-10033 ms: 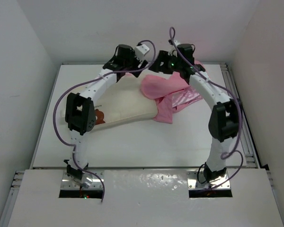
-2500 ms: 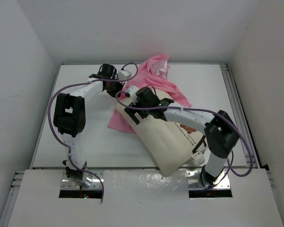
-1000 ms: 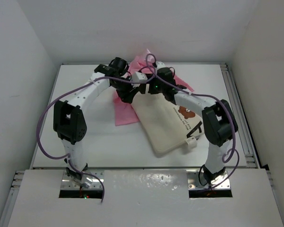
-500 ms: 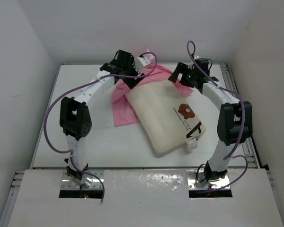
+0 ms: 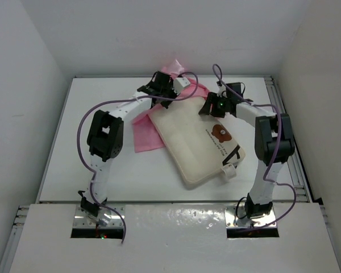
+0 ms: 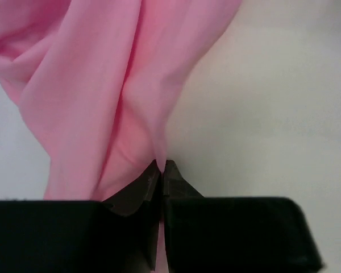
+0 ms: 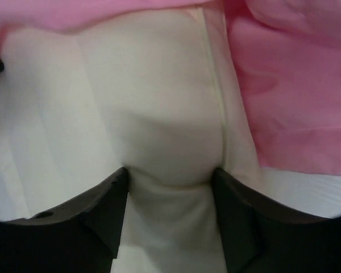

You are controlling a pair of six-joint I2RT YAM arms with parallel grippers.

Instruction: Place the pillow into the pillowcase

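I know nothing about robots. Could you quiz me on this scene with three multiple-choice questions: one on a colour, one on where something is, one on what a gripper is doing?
1. What colour is the pillowcase?
A) pink B) blue C) green

2. Where is the pillow?
A) wholly inside the pillowcase B) lying on the table, mostly uncovered C) lifted in the air

3. What is the left gripper doing?
A) standing wide open B) out of sight C) shut on a fold of the pillowcase

Answers:
1 A: the cloth is pink in every view.
2 B: in the top view its cream cover lies bare on the table.
3 C: in the left wrist view its jaws meet, pinching pink cloth.
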